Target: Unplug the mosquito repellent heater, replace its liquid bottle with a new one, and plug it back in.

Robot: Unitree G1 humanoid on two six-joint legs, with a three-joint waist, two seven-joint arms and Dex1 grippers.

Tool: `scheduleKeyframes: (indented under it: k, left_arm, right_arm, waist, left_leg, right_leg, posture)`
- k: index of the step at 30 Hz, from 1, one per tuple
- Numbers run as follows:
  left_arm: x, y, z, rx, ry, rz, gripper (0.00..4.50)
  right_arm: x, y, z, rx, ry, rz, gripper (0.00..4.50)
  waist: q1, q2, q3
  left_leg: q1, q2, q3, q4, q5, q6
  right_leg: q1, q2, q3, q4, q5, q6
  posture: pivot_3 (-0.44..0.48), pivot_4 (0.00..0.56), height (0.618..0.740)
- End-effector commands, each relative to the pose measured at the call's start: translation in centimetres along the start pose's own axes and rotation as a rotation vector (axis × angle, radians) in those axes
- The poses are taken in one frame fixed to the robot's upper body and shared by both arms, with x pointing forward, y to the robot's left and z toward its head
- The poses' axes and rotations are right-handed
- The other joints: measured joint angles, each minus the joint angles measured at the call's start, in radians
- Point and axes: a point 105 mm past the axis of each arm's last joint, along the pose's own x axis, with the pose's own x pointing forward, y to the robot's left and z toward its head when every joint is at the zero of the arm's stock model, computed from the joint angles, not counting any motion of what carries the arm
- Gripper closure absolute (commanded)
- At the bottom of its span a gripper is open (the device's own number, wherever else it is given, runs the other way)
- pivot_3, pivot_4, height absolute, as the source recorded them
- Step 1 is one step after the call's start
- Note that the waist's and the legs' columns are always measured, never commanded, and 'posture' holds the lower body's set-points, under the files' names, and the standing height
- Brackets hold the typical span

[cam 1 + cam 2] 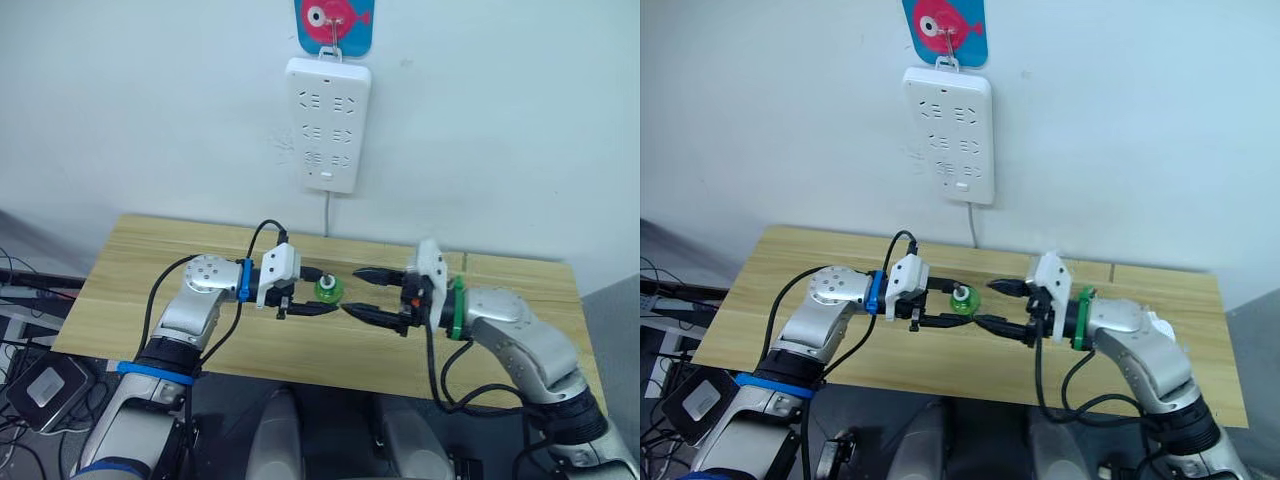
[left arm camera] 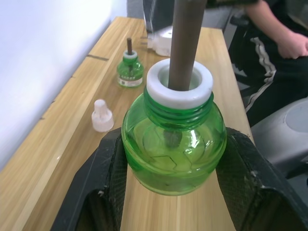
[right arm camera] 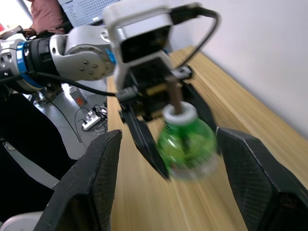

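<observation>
My left gripper [image 1: 318,292] is shut on a small translucent green bottle [image 2: 174,144] with a white collar, a bare brown wick and no cap, held well above the wooden table [image 1: 130,290]. My right gripper [image 1: 357,292] faces it, open, its fingertips just short of the bottle. A second capless green bottle [image 2: 130,72] with a wick stands on the table further along, and a loose white cap [image 2: 102,116] lies beside it. I cannot tell which bottle is the new one. The white mosquito repellent heater [image 2: 160,43] lies unplugged behind the second bottle.
A white power strip [image 1: 328,122] hangs on the wall above the table's far edge, its sockets empty and its cord running down. A seated person [image 2: 274,38] is beyond the table's right end. Cables and a box [image 1: 45,385] sit below the table's left end.
</observation>
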Motion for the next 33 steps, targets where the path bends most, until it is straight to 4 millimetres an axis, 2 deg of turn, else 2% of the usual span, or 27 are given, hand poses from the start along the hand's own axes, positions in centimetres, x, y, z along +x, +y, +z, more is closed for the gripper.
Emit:
scheduleKeyframes:
  k: [1, 5, 11, 14, 18, 24, 28, 31, 33]
  left_arm:
    - [0.3, 0.0, 1.2, 0.037, -0.032, -0.017, 2.27]
    - [0.4, 0.0, 1.4, 0.036, -0.038, -0.022, 2.27]
    - [0.5, -0.1, 1.5, 0.038, -0.041, -0.027, 2.27]
    - [0.6, -0.1, 1.6, 0.038, -0.043, -0.028, 2.27]
    - [0.6, -0.1, 1.7, 0.037, -0.044, -0.023, 2.27]
    - [0.6, 0.0, 1.8, 0.017, -0.057, -0.003, 2.27]
    - [0.2, 0.6, 2.8, -0.06, -0.117, 0.05, 0.9]
    - [0.0, 1.3, 3.9, -0.063, -0.165, 0.133, 0.0]
    - [0.2, 1.9, 5.1, -0.049, -0.213, 0.201, 0.0]
  right_arm:
    - [0.7, 0.0, 0.8, -0.078, -0.025, -0.008, 1.22]
    - [1.6, -0.5, 0.6, -0.092, -0.039, -0.031, 1.22]
    - [2.0, -0.4, 0.2, -0.108, -0.035, -0.016, 1.22]
    - [2.1, -0.6, 0.0, -0.118, -0.032, -0.021, 2.15]
    - [2.1, -0.7, 0.0, -0.133, -0.036, -0.03, 3.63]
    - [1.9, -1.0, 0.1, -0.12, -0.045, -0.047, 3.67]
    - [0.4, -3.3, 2.2, 0.081, -0.163, -0.185, 3.67]
    - [-1.3, -5.4, 3.0, 0.263, -0.236, -0.313, 3.67]
    - [-2.5, -6.5, 3.2, 0.398, -0.289, -0.383, 3.67]
  waist:
    - [-0.003, 0.0, 0.0]
    - [-0.006, 0.0, 0.0]
    - [-0.006, 0.0, 0.0]
    - [-0.006, 0.0, 0.0]
    - [-0.006, 0.0, 0.0]
    - [-0.006, 0.0, 0.0]
    - [-0.006, 0.0, 0.0]
    - [-0.006, 0.0, 0.0]
    - [-0.005, 0.0, 0.0]
  left_leg:
    - [0.0, 0.0, 0.0, 0.0, 0.0, 0.0]
    - [0.0, 0.0, -0.001, 0.0, 0.0, 0.0]
    - [0.0, 0.0, -0.001, 0.0, 0.0, 0.0]
    - [0.0, 0.0, -0.001, 0.0, 0.0, 0.0]
    - [0.0, 0.0, -0.001, 0.0, 0.0, 0.0]
    - [0.0, 0.0, -0.001, 0.0, 0.0, 0.0]
    - [0.0, 0.0, -0.001, 0.0, 0.0, 0.0]
    - [0.0, 0.0, -0.001, 0.001, 0.0, 0.0]
    - [0.0, 0.0, -0.001, 0.001, 0.0, 0.0]
  right_leg:
    - [0.0, 0.0, 0.0, 0.0, 0.0, 0.0]
    - [0.0, 0.0, -0.001, 0.0, 0.0, 0.0]
    - [0.0, 0.0, -0.001, 0.0, 0.001, -0.002]
    - [0.0, 0.0, -0.001, 0.0, 0.001, -0.002]
    - [0.0, 0.0, -0.001, 0.0, 0.001, -0.002]
    - [0.0, 0.0, -0.001, 0.0, 0.001, -0.002]
    - [0.0, 0.0, -0.001, 0.001, 0.001, -0.002]
    - [0.0, 0.0, -0.001, 0.002, 0.001, -0.002]
    - [0.0, 0.0, -0.001, 0.001, 0.001, -0.002]
  posture:
    - [-0.043, 0.285, 0.74]
    - [-0.045, 0.284, 0.74]
    - [-0.043, 0.285, 0.74]
    - [-0.041, 0.285, 0.74]
    - [-0.04, 0.286, 0.74]
    - [-0.033, 0.287, 0.74]
    - [-0.031, 0.286, 0.74]
    - [-0.041, 0.288, 0.74]
    - [-0.042, 0.288, 0.74]
